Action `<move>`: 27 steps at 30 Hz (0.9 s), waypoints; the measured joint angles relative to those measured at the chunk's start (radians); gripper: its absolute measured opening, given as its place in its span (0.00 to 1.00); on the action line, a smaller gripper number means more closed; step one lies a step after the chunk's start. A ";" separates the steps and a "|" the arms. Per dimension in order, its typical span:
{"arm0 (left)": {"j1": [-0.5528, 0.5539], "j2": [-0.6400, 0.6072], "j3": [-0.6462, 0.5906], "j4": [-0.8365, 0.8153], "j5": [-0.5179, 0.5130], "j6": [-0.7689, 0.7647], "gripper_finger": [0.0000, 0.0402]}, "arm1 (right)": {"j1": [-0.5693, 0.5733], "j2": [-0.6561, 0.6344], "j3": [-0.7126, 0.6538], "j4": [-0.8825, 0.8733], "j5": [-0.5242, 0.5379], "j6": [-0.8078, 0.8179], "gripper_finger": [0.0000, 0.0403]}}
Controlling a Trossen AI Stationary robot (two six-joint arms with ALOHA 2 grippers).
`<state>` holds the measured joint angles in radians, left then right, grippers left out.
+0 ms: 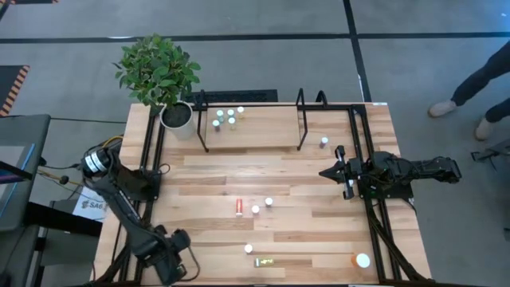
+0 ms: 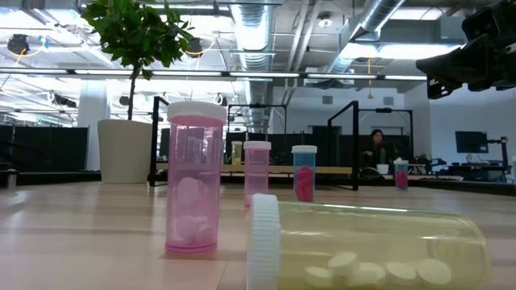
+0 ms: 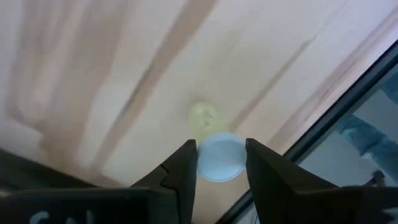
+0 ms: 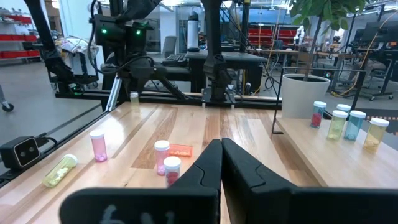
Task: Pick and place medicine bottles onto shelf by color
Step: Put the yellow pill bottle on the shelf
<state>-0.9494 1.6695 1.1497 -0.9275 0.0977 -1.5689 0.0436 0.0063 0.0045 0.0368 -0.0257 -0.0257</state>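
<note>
My left gripper (image 3: 219, 149) points down over the table's near left corner (image 1: 171, 263), shut on a small yellow medicine bottle (image 3: 203, 116) with a white cap. In the right wrist view the bottle (image 4: 134, 98) shows below that gripper. Several medicine bottles (image 1: 229, 116) stand on the shelf (image 1: 263, 131) at the far side. A red one (image 1: 238, 207) and a yellow one (image 1: 264, 261) lie on the tabletop; others stand near them (image 1: 268, 202), and a larger orange one (image 1: 360, 260) is near right. My right gripper (image 4: 221, 146) waits shut and level at the right edge (image 1: 331, 171). My left gripper pinches the yellow bottle's white cap (image 3: 205, 163) between its two fingers (image 3: 180, 168), coming from above and pointing down. The bottle stays upright below the fingers, cap up. Whether its bottom is clear of the table I cannot tell.
A potted plant (image 1: 163, 76) stands at the far left corner beside the shelf's black end loop (image 1: 201, 119). One bottle (image 1: 324, 142) stands right of the shelf. Black frame rails run along the table's left (image 1: 147, 171) and right (image 1: 362, 151) edges. Bare planks lie in the middle.
</note>
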 joint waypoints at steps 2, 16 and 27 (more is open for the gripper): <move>0.051 0.000 0.018 -0.038 0.000 0.072 0.26 | 0.000 0.000 0.000 0.000 0.000 0.000 0.06; 0.456 0.000 0.124 -0.104 0.001 0.532 0.26 | 0.000 0.000 0.000 0.000 0.000 0.000 0.06; 0.680 0.000 0.165 0.020 0.020 0.581 0.26 | 0.000 0.000 0.000 0.000 0.000 0.000 0.06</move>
<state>-0.2697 1.6699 1.3151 -0.9071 0.1176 -0.9876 0.0433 0.0063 0.0044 0.0368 -0.0257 -0.0257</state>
